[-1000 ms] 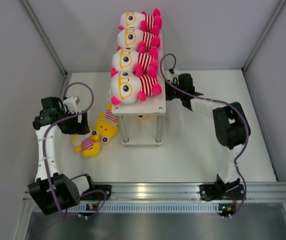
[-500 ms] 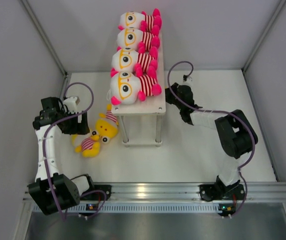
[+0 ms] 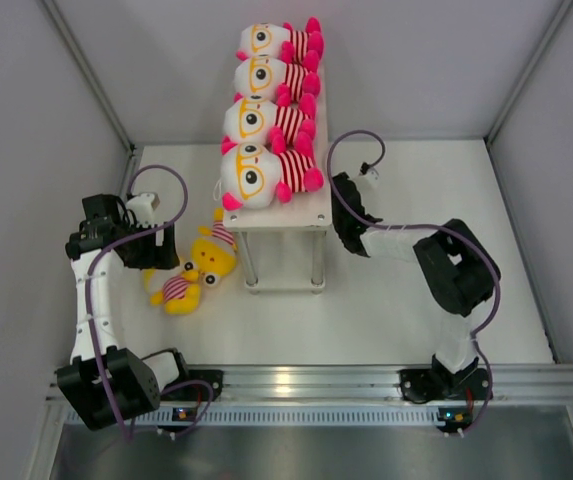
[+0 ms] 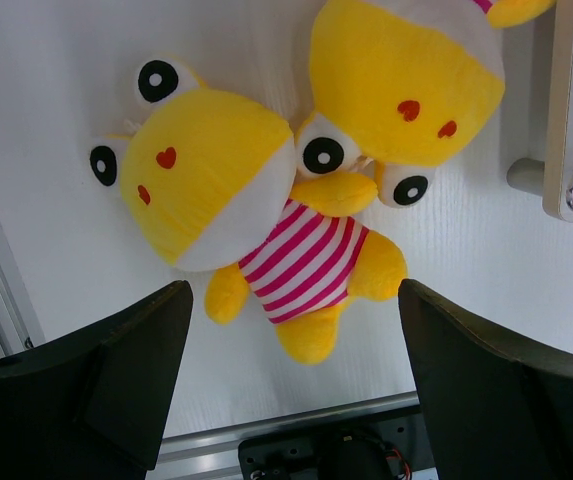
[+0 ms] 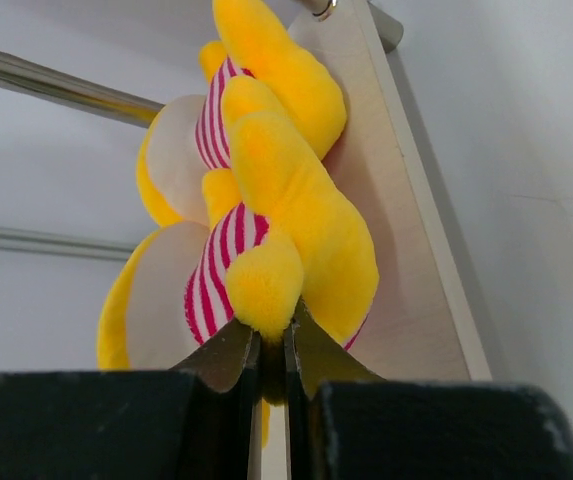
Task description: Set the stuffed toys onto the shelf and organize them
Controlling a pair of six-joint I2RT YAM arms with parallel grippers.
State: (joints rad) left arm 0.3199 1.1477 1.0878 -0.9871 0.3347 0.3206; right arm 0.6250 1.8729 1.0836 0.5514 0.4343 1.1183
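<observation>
Jutting from pinched right claw [image 5: 271, 352], 1 yellow stuffed toy [image 5: 266, 255]

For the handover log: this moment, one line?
left end effector: open above two yellow plush toys | right end effector: shut on yellow striped plush toy, white rack's lower board | top board: four white-headed plush toys

overhead view down on the whole table [image 3: 396, 310]; wrist views close in, left one over the same yellow toys [image 4: 306, 270]
</observation>
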